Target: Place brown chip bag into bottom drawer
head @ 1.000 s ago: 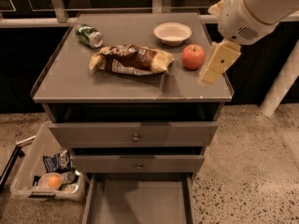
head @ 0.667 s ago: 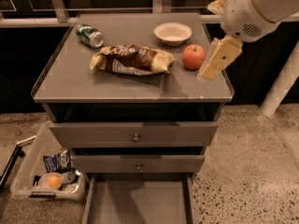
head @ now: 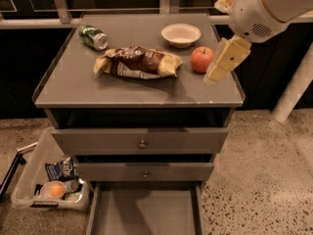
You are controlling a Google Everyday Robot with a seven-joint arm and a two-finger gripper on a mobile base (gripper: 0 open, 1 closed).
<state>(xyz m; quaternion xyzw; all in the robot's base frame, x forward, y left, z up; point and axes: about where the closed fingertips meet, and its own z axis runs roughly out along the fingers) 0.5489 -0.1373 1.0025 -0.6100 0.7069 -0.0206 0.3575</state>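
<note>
The brown chip bag lies flat on the grey cabinet top, dark brown in the middle with tan ends. The bottom drawer is pulled out at the foot of the cabinet, and its grey floor is bare. My gripper hangs above the top's right edge, just right of a red apple and well right of the bag. It holds nothing.
A green can lies at the back left of the top and a white bowl stands at the back right. Two knobbed drawers sit slightly open above the bottom one. A clear bin with snacks stands on the floor at the left.
My gripper has risen slightly beside the apple. The bag, the drawers and the other objects have not moved.
</note>
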